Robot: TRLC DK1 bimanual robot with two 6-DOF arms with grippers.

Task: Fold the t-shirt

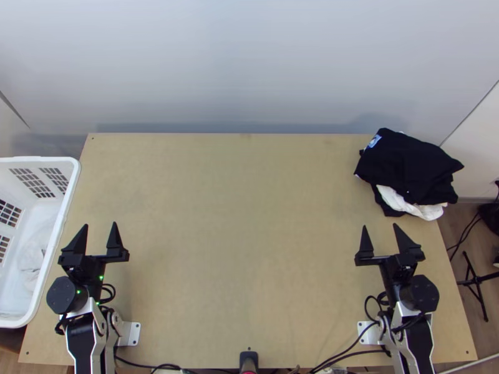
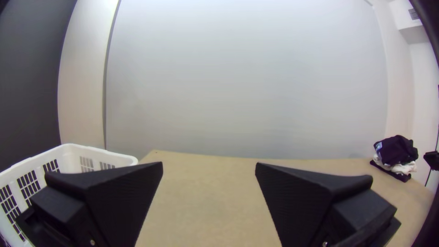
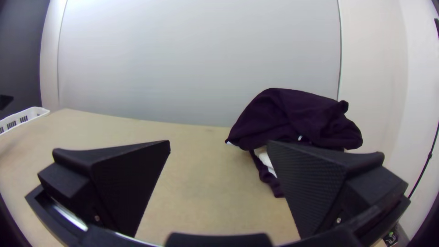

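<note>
A bunched pile of black and white cloth (image 1: 408,165) lies at the table's far right corner; no single t-shirt can be told apart in it. Over the near left part of the table, my left gripper (image 1: 100,229) stands open and holds nothing. My right gripper (image 1: 382,230) is open too, nearer the table's front than the pile and apart from it. In the left wrist view the left gripper (image 2: 209,167) has a wide gap. In the right wrist view the dark cloth (image 3: 292,114) rises beyond the right gripper (image 3: 218,144), partly hidden by one finger.
A white plastic basket (image 1: 73,187) stands at the table's left edge, beside the left arm. The bare wooden tabletop (image 1: 243,218) stretches between the arms. Cables run along the near edge, and a wall stands behind the far edge.
</note>
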